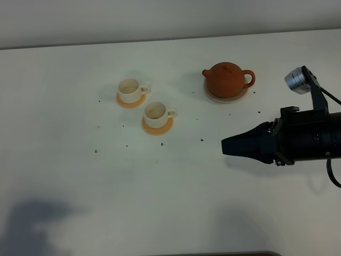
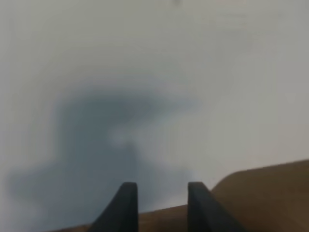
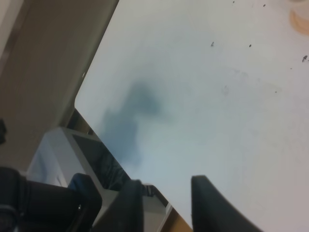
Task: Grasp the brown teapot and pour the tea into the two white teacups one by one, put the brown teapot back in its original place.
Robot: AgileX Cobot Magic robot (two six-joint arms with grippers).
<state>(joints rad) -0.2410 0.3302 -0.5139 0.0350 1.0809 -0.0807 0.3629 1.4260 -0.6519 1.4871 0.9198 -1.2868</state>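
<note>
The white surface [image 1: 160,186] fills the high view. A soft shadow [image 1: 32,218] lies on its near left corner.

The black right arm [image 1: 314,140] reaches in from the right edge. It lies nearly level above the surface and points toward the middle. Its right hand [image 1: 226,145] tapers to a point over bare surface, nearer than the teapot and to the right of the cups, touching nothing. In its wrist view the two dark fingers [image 3: 205,203] stand apart by a moderate gap with nothing between them.

The left hand [image 2: 161,205] shows only in its own wrist view. It hangs over plain surface near a brown edge, above its own shadow. Its fingers [image 2: 126,205] are parted by a narrow gap and hold nothing.

The brown teapot [image 1: 228,79] sits upright at the far right, lid on, with its spout to the left and its handle to the right. It rests on a pale saucer [image 1: 213,98].

Two white cups stand well to the left of the teapot, handles to the right. The far cup [image 1: 129,89] sits on an orange coaster [image 1: 121,101]. The near cup [image 1: 155,113] sits on another coaster [image 1: 146,127]. I cannot tell whether either cup holds tea.

Small dark specks [image 1: 202,140] dot the surface around the cups.
</note>
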